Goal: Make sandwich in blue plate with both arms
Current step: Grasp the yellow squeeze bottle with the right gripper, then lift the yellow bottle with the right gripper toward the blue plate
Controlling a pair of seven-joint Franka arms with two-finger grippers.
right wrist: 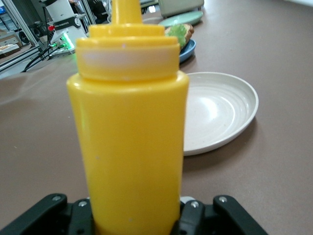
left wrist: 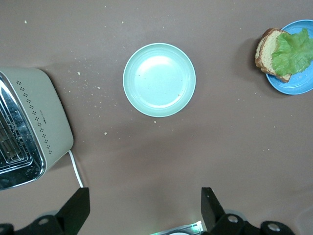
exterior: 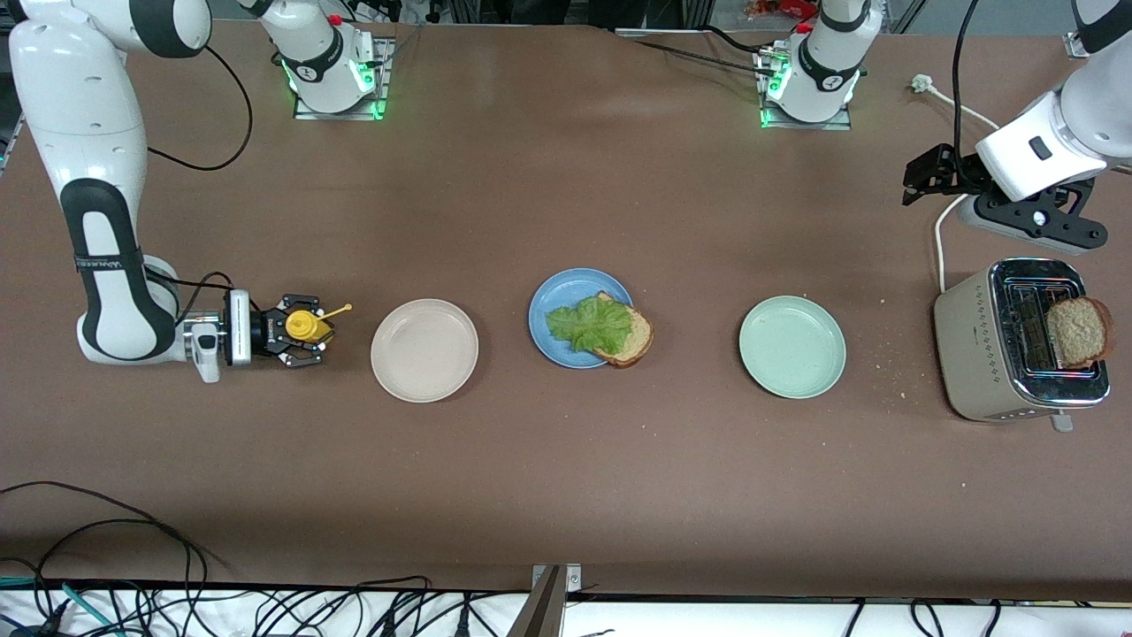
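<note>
The blue plate (exterior: 553,296) lies mid-table with one brown bread slice (exterior: 632,341) on it, overhanging its rim toward the left arm's end, and a green lettuce leaf (exterior: 588,323) on top. The plate (left wrist: 298,83) also shows in the left wrist view. A second bread slice (exterior: 1077,332) stands in the toaster (exterior: 973,354). My left gripper (exterior: 924,177) is open and empty, up over the table beside the toaster; its fingers (left wrist: 76,210) are spread wide. My right gripper (exterior: 301,329) is shut on an upright yellow squeeze bottle (right wrist: 129,137) at the right arm's end.
A beige plate (exterior: 424,349) lies between the bottle and the blue plate. A pale green plate (exterior: 791,345) lies between the blue plate and the toaster. The toaster's white cord (exterior: 942,248) runs toward the robots' bases. Crumbs lie around the toaster.
</note>
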